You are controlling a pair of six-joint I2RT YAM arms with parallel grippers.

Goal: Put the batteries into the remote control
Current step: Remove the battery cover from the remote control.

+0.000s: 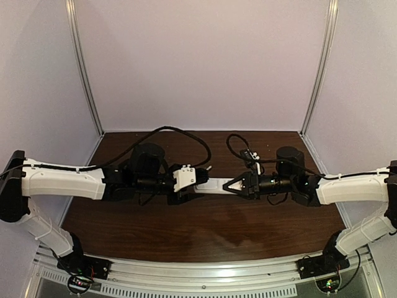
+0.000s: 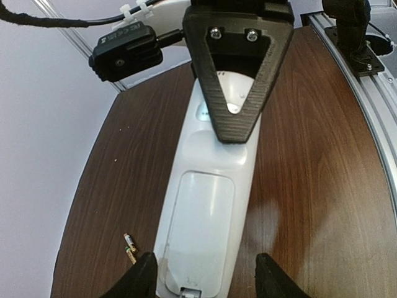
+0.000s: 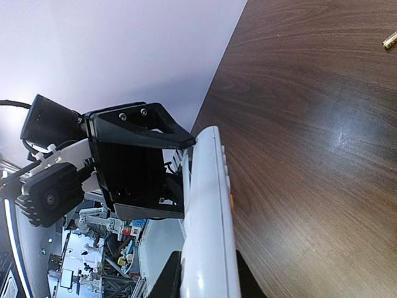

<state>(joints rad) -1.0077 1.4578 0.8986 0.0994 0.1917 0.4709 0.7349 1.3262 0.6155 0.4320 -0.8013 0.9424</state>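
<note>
The right gripper (image 1: 228, 185) pinches the remote control (image 2: 208, 186), its cover (image 2: 198, 230) on, the left gripper (image 2: 205, 277) spread astride its end, with the batteries (image 2: 129, 241) on the table (image 2: 310, 161) beside.

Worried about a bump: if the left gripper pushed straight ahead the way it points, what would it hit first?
The slim white plastic remote control, its end between the fingers of the left gripper; beyond, likely the right gripper clamped on it.

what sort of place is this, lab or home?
Likely a lab test cell: wooden table boxed in by plain pale walls on aluminium posts, metal mounting rail at its near edge.
</note>
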